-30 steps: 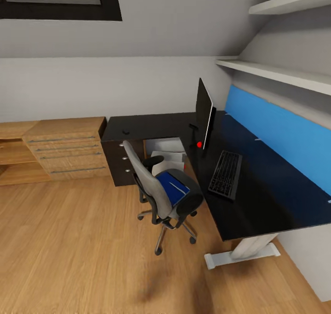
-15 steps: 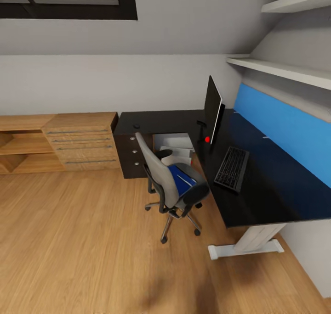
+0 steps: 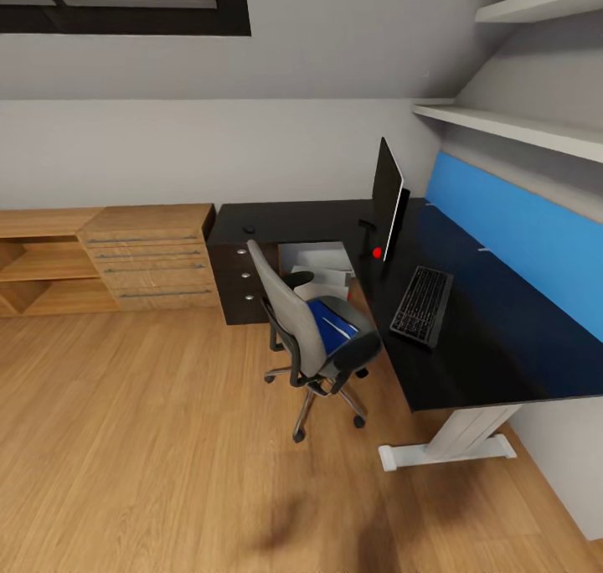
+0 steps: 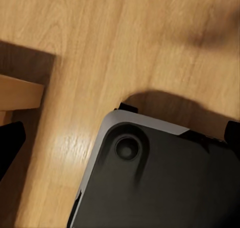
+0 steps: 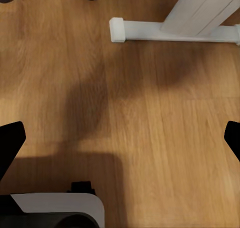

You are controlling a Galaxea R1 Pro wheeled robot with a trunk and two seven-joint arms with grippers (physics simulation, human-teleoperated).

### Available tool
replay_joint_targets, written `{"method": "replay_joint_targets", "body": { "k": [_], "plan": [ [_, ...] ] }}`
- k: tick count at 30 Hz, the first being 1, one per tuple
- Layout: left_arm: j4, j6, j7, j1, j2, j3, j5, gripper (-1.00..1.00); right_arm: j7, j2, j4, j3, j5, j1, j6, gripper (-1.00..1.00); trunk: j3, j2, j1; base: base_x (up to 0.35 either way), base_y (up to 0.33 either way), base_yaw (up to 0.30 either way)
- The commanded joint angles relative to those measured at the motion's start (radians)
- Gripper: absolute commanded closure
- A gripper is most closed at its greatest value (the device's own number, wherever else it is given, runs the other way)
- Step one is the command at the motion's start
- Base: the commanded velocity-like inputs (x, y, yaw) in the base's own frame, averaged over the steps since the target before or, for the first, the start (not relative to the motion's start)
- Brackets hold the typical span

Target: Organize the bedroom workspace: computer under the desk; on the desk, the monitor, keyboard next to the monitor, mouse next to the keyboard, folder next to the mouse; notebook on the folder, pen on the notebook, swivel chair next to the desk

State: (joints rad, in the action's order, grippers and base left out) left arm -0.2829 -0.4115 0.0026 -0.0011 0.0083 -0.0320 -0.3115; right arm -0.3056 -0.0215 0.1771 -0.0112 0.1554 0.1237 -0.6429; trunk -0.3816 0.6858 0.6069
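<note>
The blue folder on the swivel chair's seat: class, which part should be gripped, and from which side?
Probably grip the folder's front edge, coming over the seat's open front: it lies flat, the swivel chair's backrest and armrests block the other sides.

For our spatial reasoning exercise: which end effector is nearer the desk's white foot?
Right, probably. The right end effector hangs open over the floor with the desk's white foot just ahead; the left end effector hangs over floor beside the robot's base and a wooden edge.

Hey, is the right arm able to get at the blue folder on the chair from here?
Probably not yet. The folder lies on the swivel chair seat across open floor, while the right claw points down at bare floorboards.
</note>
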Motion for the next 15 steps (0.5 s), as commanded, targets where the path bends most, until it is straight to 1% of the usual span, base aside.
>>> {"method": "replay_joint_targets", "body": {
  "k": [1,15],
  "plan": [
    [-0.001,-0.001,0.0,0.0,0.0,-0.003,0.002,-1.0,-0.01,0.0,-0.001,-0.001,0.01,0.001,0.0,-1.0,-0.004,0.008,0.004,0.0,0.0,0.0],
    [-0.001,0.01,-0.001,0.0,0.001,0.0,0.006,-1.0,-0.007,0.0,-0.001,-0.001,0.01,0.001,0.0,-1.0,-0.048,0.106,0.058,0.0,0.0,0.0]
  ]
}}
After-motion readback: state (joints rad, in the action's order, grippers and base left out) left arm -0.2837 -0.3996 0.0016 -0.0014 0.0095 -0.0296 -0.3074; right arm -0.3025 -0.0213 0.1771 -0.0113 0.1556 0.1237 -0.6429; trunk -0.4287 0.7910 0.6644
